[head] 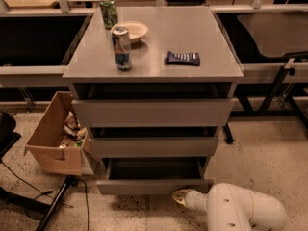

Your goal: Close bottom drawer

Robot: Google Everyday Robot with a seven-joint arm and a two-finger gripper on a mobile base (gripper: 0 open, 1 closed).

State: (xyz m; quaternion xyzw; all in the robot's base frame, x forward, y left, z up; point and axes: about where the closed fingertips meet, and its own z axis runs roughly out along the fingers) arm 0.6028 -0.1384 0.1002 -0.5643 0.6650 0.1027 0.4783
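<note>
The grey cabinet (154,66) has three drawers. The bottom drawer (153,186) is pulled out, showing a shallow grey tray behind its plain flat front. The middle (153,147) and top (153,112) drawer fronts also stand a little out from the frame. My gripper (179,196) is low near the floor, just in front of the right part of the bottom drawer's front, at the end of the white arm (240,210) that comes in from the lower right.
On the cabinet top stand a blue-and-silver can (122,48), a green can (109,12), a small bowl (130,31) and a dark snack packet (182,58). A cardboard box (54,138) with clutter sits left of the cabinet. A black stand leg (57,206) and cables lie at lower left.
</note>
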